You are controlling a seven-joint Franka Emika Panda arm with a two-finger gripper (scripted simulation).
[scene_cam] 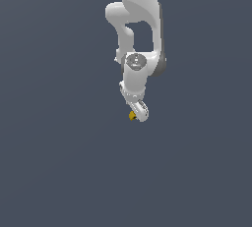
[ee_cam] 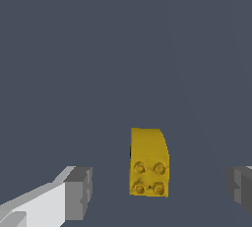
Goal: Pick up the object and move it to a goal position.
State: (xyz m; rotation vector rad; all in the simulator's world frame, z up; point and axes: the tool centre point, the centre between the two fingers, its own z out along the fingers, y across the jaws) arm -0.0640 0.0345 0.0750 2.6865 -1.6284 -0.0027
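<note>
1. Exterior view. The white Panda arm (scene_cam: 138, 29) reaches down from twelve o'clock toward the middle of the plain grey counter (scene_cam: 54, 162). The hand (scene_cam: 140, 112) sits at the arm's lower end, tilted toward five o'clock. The object (scene_cam: 132, 116), a tiny yellow-orange lump, shows at the hand's eight o'clock edge, touching or just beside it in this view. Whether it rests on the counter or is already carried cannot be told from here, and no goal marker is visible.

2. Wrist view. The object (ee_cam: 149, 164) appears as a yellow brick with one curved sloping end and four round studs grouped at the other end. It lies between the two grey finger pads, one at seven o'clock (ee_cam: 78, 192) and one at four o'clock (ee_cam: 240, 189). Clear grey counter (ee_cam: 98, 49) separates the brick from each pad, so the hand is released and spread wide, grasping nothing.

3. Interpretation. The pads straddle the brick's long sides, probably so that closing presses on flat parallel faces rather than the curved slope. The brick sits nearer the seven o'clock pad, so it may be nudged sideways on closing. The grasp appears not yet made.
</note>
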